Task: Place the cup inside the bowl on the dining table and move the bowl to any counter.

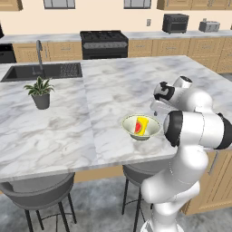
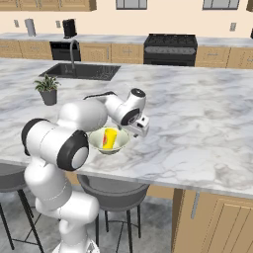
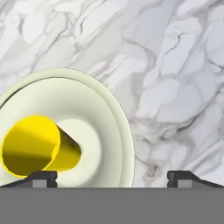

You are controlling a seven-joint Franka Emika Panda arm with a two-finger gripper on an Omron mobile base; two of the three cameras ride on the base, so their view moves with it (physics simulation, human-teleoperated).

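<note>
Two small dark fingertips (image 3: 44, 177) of the gripper (image 3: 112, 177), spread wide and empty, hang over the rim of a wide pale cream-green bowl (image 3: 111, 120) on the white-and-grey marble dining table (image 3: 175, 65), the small yellow cup (image 3: 37, 144) lying tilted inside, apparently ready for carrying to a counter.
</note>
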